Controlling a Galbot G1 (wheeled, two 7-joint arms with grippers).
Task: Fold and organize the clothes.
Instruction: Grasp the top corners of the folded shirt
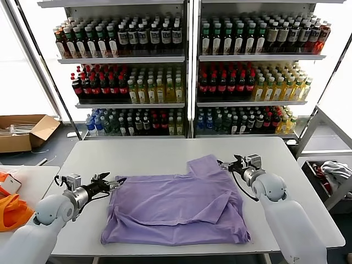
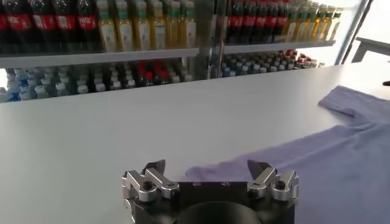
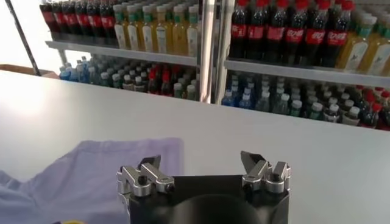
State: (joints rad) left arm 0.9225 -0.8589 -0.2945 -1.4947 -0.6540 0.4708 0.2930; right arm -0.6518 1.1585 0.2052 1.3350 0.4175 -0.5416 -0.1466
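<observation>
- T-shirt (image 1: 179, 206) lying on table (image 1: 137, 157) mid-front, partly folded, print not showing.
- Left gripper (image 1: 114, 183) sitting at its left edge, jaws apart, holding nothing.
- Right gripper (image 1: 231, 164) waiting by the far right sleeve — jaws spread, empty.
- Risk: thin fabric slipping or bunching if a pinch is catching one layer only.
- Hard to tell: contact with cloth — layers underneath hidden.

A white table (image 1: 154, 157) carries only the lavender T-shirt (image 1: 176, 209), partly folded.
</observation>
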